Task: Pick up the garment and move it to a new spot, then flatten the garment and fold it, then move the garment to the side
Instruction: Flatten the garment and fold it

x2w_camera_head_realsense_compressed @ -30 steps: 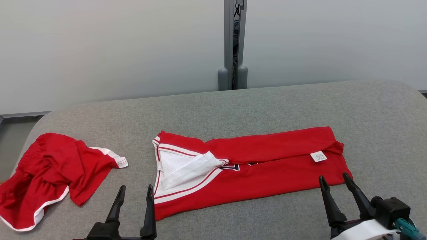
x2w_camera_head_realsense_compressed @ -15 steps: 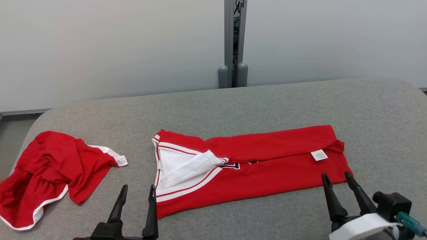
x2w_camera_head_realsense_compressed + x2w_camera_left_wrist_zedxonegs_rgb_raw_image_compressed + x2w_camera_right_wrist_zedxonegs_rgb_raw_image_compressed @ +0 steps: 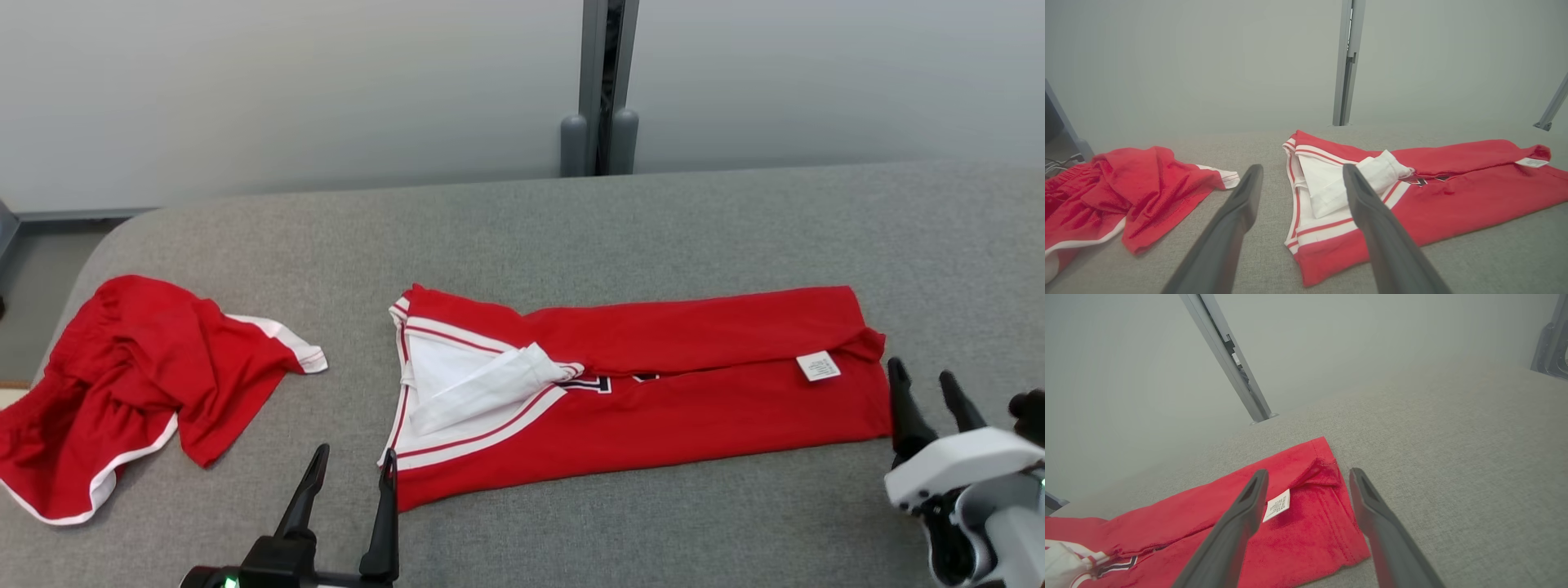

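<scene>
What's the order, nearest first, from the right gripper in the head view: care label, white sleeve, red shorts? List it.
1. Care label, right end of the jersey, beside the right gripper.
2. White sleeve, jersey's left end.
3. Red shorts, far left.

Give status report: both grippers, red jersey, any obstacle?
Left gripper open, empty, at collar end. Right gripper open, empty, at hem end. Red jersey folded lengthwise, flat. Red shorts apart, on the left.
</scene>
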`<state>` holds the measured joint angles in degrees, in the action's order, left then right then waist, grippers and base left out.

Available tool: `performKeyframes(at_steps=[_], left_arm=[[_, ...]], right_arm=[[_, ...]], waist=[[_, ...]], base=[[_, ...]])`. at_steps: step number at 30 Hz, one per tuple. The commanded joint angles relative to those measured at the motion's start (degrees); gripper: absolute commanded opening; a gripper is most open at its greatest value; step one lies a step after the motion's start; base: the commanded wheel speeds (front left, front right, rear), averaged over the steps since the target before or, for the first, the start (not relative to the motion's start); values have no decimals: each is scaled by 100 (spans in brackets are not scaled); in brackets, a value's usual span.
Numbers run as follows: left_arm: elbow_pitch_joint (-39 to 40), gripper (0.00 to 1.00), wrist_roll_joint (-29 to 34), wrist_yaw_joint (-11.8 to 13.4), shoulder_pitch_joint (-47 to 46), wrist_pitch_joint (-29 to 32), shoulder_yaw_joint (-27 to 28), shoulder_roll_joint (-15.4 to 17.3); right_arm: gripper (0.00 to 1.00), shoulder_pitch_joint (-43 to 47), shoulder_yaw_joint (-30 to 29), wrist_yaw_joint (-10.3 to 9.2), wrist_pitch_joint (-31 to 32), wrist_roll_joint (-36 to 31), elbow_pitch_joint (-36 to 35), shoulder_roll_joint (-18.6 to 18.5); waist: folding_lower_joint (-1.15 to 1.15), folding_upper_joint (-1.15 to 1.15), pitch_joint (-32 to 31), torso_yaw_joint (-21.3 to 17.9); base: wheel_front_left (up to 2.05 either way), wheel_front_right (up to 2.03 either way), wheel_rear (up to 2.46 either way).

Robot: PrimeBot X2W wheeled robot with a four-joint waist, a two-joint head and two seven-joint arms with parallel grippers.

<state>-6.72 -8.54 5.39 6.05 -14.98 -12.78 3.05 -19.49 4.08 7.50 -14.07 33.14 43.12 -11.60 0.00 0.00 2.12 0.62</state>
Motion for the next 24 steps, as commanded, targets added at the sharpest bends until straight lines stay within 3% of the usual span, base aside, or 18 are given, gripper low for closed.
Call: performKeyframes(at_steps=[1,12,24], left_arm=[[-8,100,52,-33,-135,-21,10,16],[2,100,197,-167,-478,-21,-57,6],[-19,100,264,-277,-708,-21,-115,-1]], right_arm=[[100,-147,-33,-1,15,84,116,-44],[100,-1384,52,-1,217,412,1460,-238],[100,-1846,298,-1,170,628,2250,-226]], waist=[[0,0,143,53],[0,0,790,134],[0,0,1093,226]], base=[[0,0,0],[0,0,0],[0,0,0]])
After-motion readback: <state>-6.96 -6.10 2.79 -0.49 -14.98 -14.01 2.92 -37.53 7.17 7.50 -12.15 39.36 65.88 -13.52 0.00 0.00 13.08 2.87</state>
